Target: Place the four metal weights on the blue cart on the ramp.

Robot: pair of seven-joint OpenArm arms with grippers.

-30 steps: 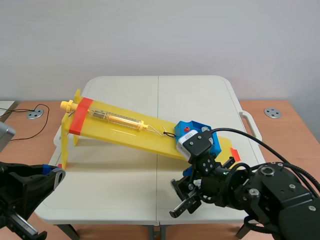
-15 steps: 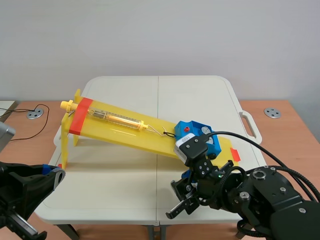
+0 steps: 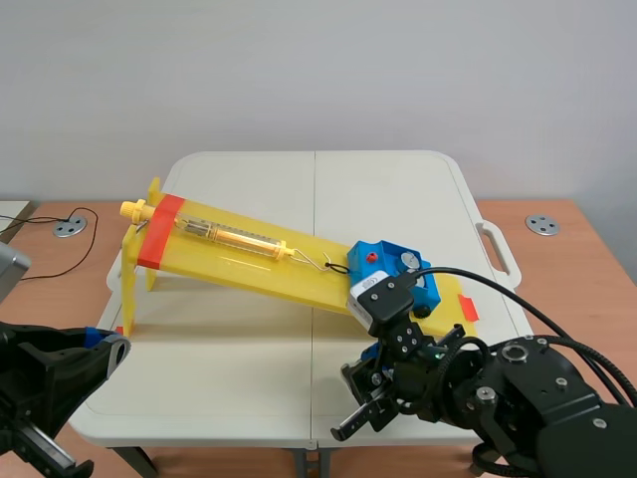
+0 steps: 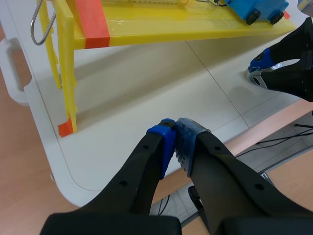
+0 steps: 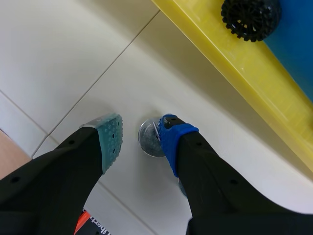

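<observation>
We note bright, even light; soft shadow under the ramp [image 4: 171, 32] on the table [image 4: 122, 127]; faint glare along its face.

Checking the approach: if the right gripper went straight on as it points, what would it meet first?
Likely the metal weight on the table, between its open fingers beside the blue pad; depth is unclear.

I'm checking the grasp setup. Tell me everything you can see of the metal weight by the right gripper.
The metal weight is a small, round, silvery disc with a thin wire loop on top, lying flat on the white table. It sits between the fingers of the open right gripper, close against the blue-padded one, near the yellow ramp.
</observation>
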